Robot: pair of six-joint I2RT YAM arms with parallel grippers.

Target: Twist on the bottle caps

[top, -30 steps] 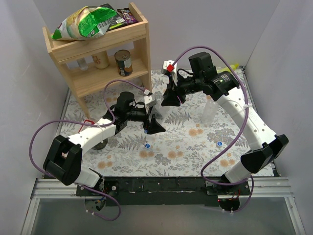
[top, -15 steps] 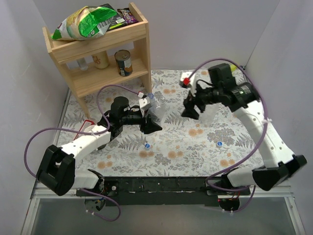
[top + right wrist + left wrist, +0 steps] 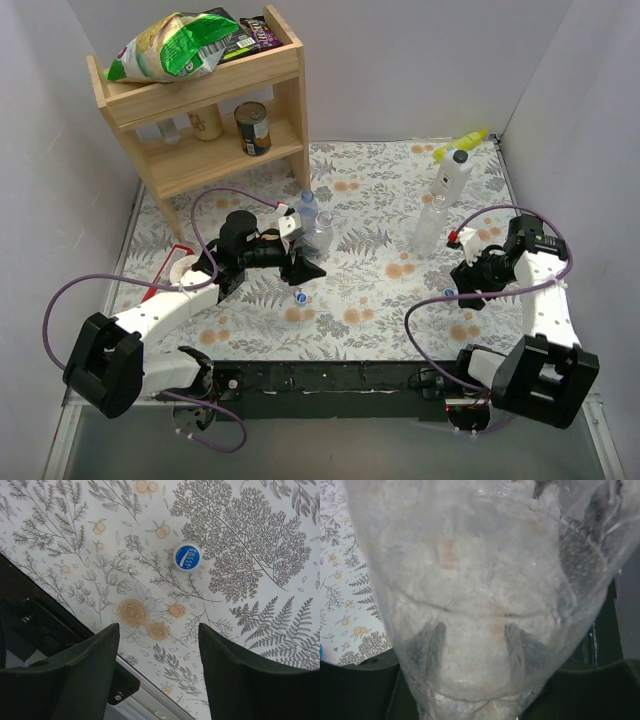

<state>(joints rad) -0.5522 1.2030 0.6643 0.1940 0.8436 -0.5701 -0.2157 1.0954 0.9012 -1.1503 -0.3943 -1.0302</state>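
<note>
Two clear bottles stand together left of centre. The far bottle (image 3: 308,207) has a blue cap on its neck. The near bottle (image 3: 322,237) sits between the fingers of my left gripper (image 3: 303,263). In the left wrist view this bottle (image 3: 480,580) fills the frame, and my left gripper (image 3: 475,650) is shut on its lower body. A third clear bottle (image 3: 429,226) stands uncapped at the right. Loose blue caps lie at the front centre (image 3: 302,297) and front right (image 3: 449,293). My right gripper (image 3: 468,287) is open and empty beside the right cap (image 3: 186,556), with its jaws (image 3: 157,627) just short of it.
A white bottle with a yellow bottle behind it stands at the back right. A wooden shelf (image 3: 200,100) at the back left holds a tin can (image 3: 253,129) and snack bags. The table's front rail (image 3: 150,705) lies in front of the right gripper.
My right arm has swung from the bottles at the centre back to the front right, low over the table. My left gripper stays on the near bottle and has moved slightly down and left.
</note>
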